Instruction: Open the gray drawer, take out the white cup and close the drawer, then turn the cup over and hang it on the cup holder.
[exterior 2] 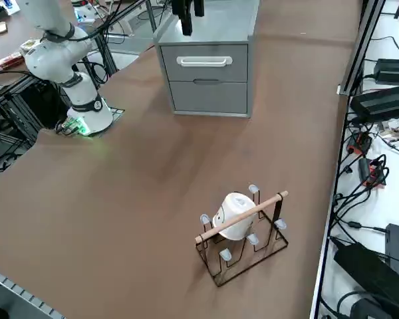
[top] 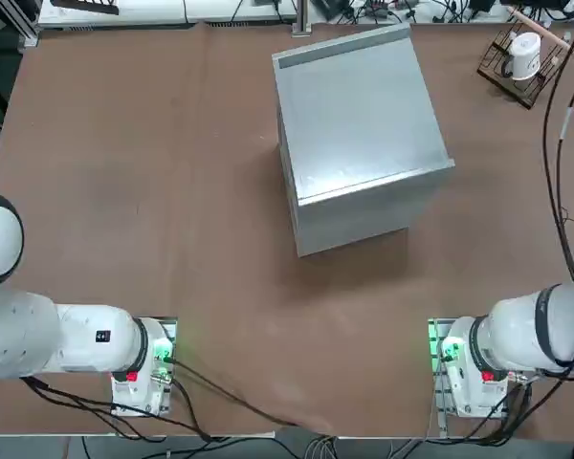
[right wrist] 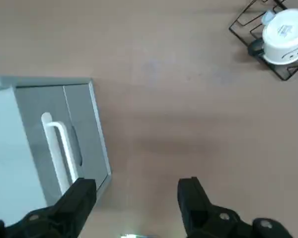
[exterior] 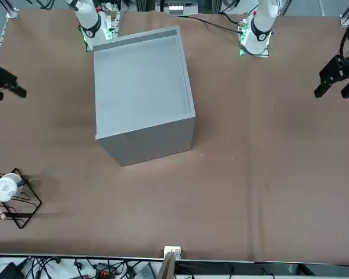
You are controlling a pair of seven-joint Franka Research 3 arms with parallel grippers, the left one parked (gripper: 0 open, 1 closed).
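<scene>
The gray cabinet (exterior 2: pixel 209 73) stands mid-table with both drawer fronts flush; the upper gray drawer (exterior 2: pixel 205 62) carries a white handle (right wrist: pixel 59 148). The white cup (exterior 2: pixel 234 216) hangs on the cup holder (exterior 2: pixel 246 247), a dark wire rack with a wooden bar, near the table's far right corner. In the wrist view the cup (right wrist: pixel 286 34) shows its base, on the rack (right wrist: pixel 248 20). My right gripper (right wrist: pixel 137 196) hovers high above the table beside the cabinet's front, open, with nothing between its fingers. From the front it shows as a dark claw (exterior: pixel 7 93).
Brown table surface surrounds the cabinet (top: pixel 359 134). The rack with the cup (top: pixel 524 55) sits close to the table's edge. Cables (top: pixel 555 163) hang over the right side. Beyond the right edge lie power bricks and wires (exterior 2: pixel 379 100).
</scene>
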